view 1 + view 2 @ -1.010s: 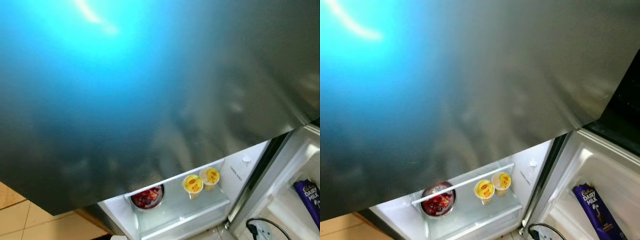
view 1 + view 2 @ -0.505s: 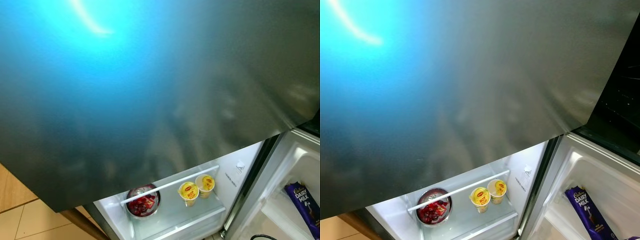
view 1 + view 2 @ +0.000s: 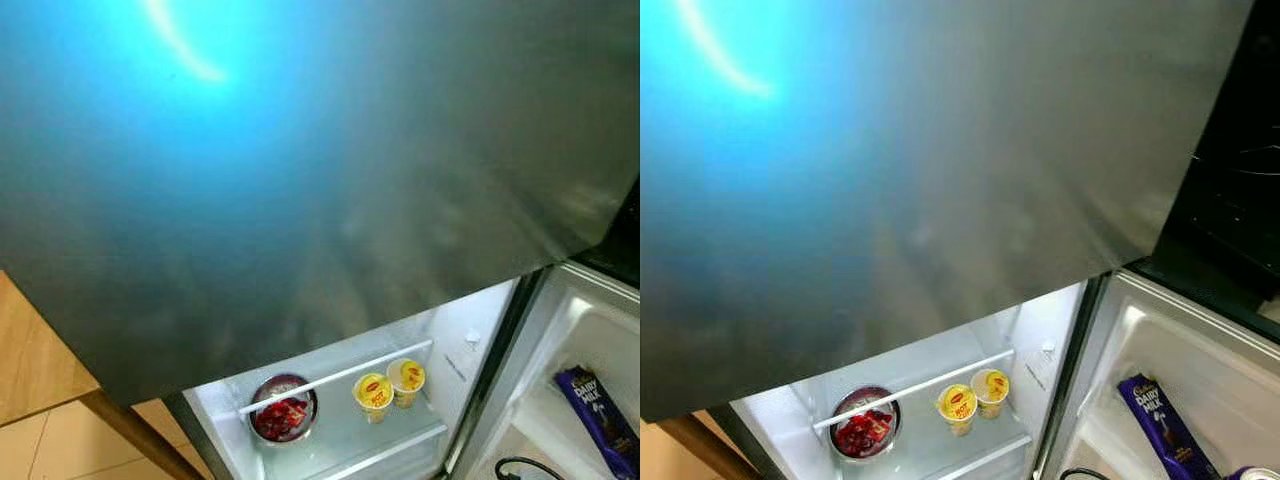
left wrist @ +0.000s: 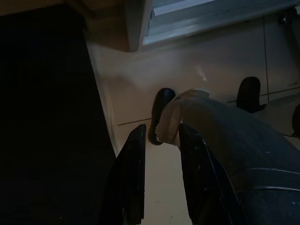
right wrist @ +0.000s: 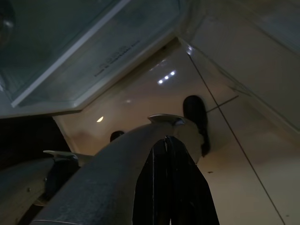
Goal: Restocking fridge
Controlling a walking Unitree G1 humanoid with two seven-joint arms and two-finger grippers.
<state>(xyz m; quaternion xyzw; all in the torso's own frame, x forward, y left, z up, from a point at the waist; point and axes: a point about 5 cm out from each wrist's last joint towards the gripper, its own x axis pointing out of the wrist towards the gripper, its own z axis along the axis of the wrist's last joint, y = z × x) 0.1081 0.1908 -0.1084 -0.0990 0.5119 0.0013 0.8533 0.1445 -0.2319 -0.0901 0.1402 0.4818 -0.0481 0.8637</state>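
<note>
The fridge's lower compartment stands open below a big brushed-steel upper door. On its lit shelf sit a steel bowl of red food and two yellow cups behind a white rail. A purple chocolate bar lies in the open door's rack on the right. My left gripper hangs low over the floor, its fingers a little apart and holding nothing. My right gripper also hangs down, shut and empty.
A wooden table flanks the fridge on the left, above a tiled floor. A dark glass-fronted surface sits upper right. A black cable loops at the bottom right, and a can top peeks in beside the chocolate.
The whole picture has shifted, so the camera has moved; more of the dark surface at the right shows. The bowl, cups and chocolate bar keep their places.
</note>
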